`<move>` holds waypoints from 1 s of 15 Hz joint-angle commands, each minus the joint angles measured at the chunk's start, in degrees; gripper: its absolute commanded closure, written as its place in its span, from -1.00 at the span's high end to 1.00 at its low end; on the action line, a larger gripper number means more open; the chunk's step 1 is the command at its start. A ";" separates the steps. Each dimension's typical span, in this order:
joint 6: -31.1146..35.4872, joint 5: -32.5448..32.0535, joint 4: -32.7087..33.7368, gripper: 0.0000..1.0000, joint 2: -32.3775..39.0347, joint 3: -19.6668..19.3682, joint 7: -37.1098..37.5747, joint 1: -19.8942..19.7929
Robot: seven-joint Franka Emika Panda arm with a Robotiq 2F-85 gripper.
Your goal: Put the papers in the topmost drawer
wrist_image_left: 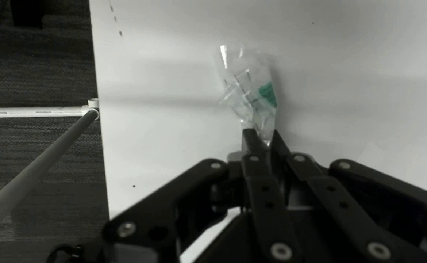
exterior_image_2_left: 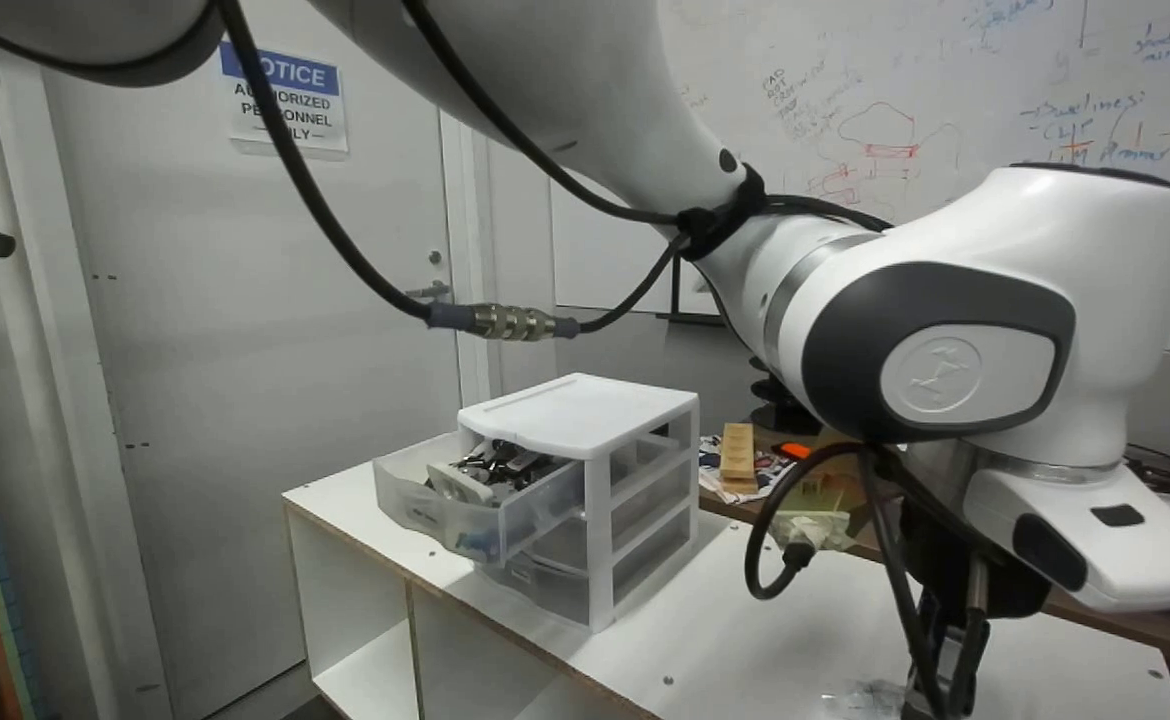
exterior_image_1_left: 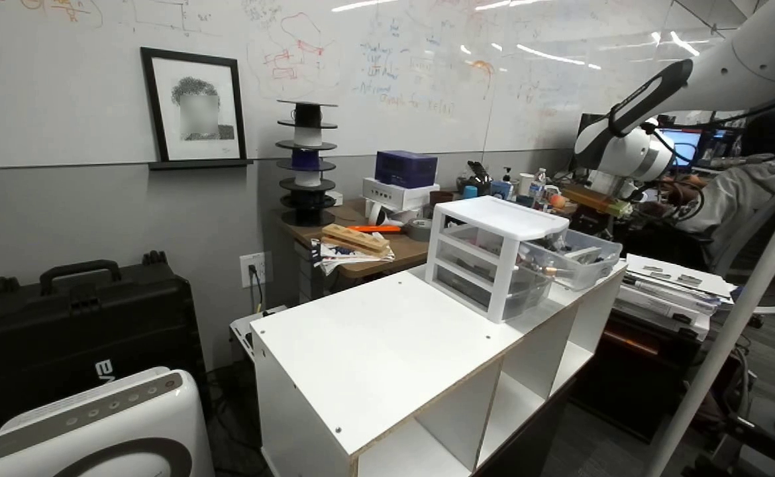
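My gripper (wrist_image_left: 262,138) is shut on a crumpled clear plastic wrapper with a green patch (wrist_image_left: 248,84). It is low over the white shelf top. In an exterior view my gripper (exterior_image_2_left: 945,665) is at the bottom right, its fingertips cut off by the frame, with the wrapper (exterior_image_2_left: 860,697) beside it. The topmost drawer (exterior_image_2_left: 435,515) is pulled out of the white drawer unit (exterior_image_2_left: 585,410) and holds small dark and white items. It also shows open in an exterior view (exterior_image_1_left: 596,268); there my gripper is not clearly visible. I can make out the papers.
The drawer unit stands on a white shelf (exterior_image_1_left: 374,344). A thick paper stack (exterior_image_1_left: 682,281) lies beyond the shelf's end. A white pole (exterior_image_1_left: 725,331) rises near the shelf. A wooden block (exterior_image_1_left: 354,238) lies on the brown desk behind. The arm's cable (exterior_image_2_left: 515,322) hangs in loops.
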 commanded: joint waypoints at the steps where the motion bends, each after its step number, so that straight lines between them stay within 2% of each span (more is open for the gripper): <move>1: -2.92 0.97 0.81 -0.81 -1.08 0.57 -0.80 -0.15; 5: -6.16 -0.20 -3.33 -0.77 -8.41 1.88 -10.48 -0.01; 11: -15.59 -5.17 -7.64 -0.78 -23.08 1.12 -24.28 1.99; 15: -21.01 -8.06 -13.97 -0.79 -33.38 1.82 -31.08 5.32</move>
